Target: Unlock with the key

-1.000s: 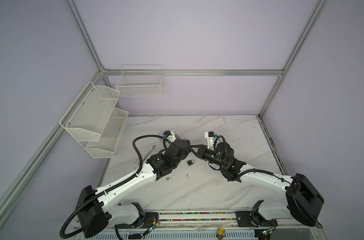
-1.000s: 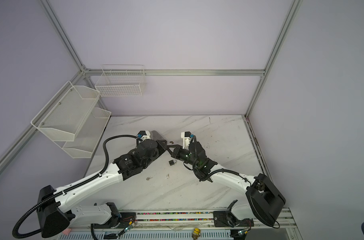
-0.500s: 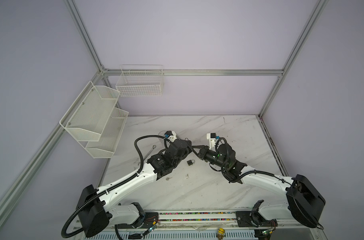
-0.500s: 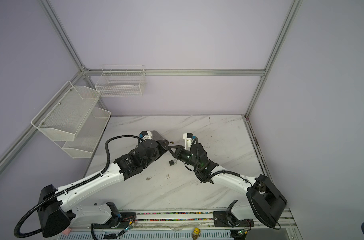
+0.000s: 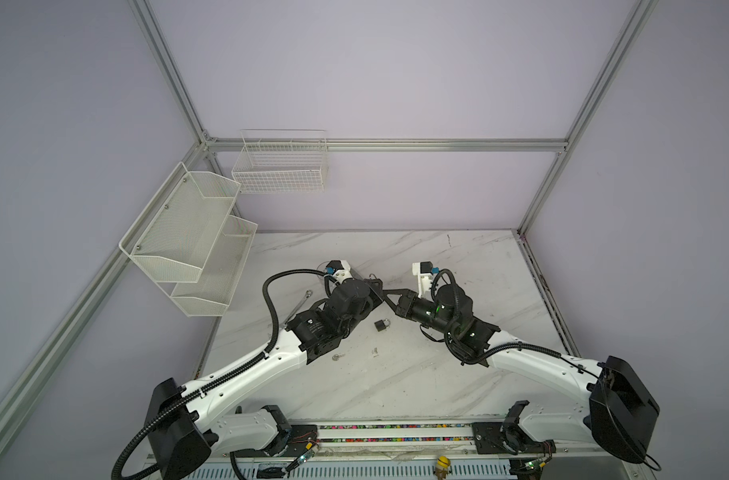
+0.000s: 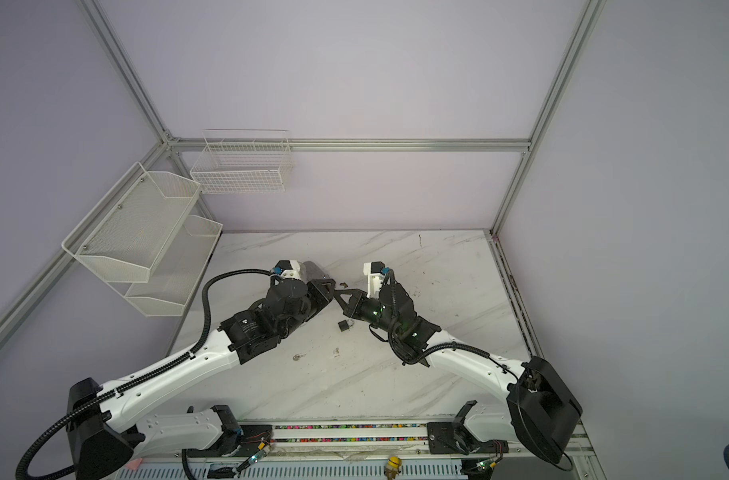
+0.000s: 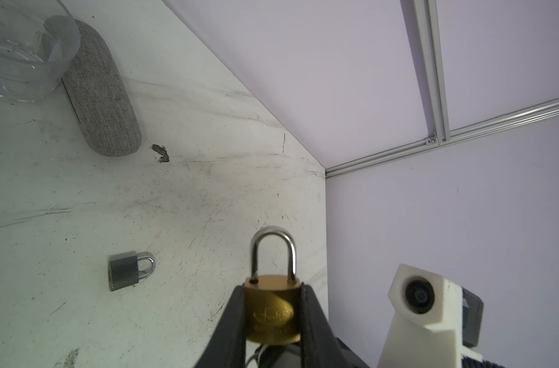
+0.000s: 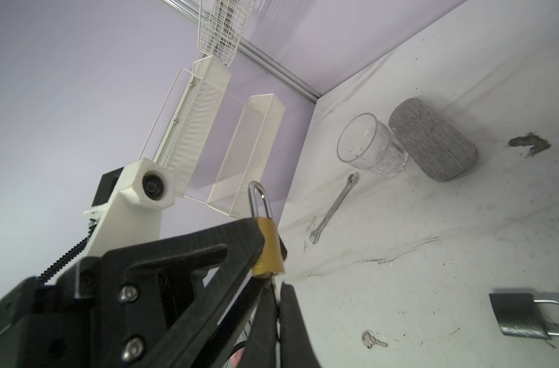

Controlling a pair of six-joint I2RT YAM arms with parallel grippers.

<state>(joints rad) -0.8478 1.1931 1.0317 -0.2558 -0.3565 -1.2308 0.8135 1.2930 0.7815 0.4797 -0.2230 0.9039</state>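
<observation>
Padlock held in mid-air with the key at its base; almost nothing has shifted in the last second.

Both arms sit where they were a second ago, tips meeting above the table, and the grey padlock [image 5: 381, 325] lying below them has not moved. The left gripper [image 7: 271, 296] is narrowly parted and clamped on two opposite sides of the brass padlock [image 7: 273, 313]. The lock has a gold body with a round stamped emblem, and its silver shackle is seated in both holes and points away from the wrist. The right gripper [image 8: 275, 286] is pinched fully together just under the lock's base, on the key [image 8: 273, 282]. Only a thin sliver of the key shows, so whether it sits in the keyway cannot be told.
</observation>
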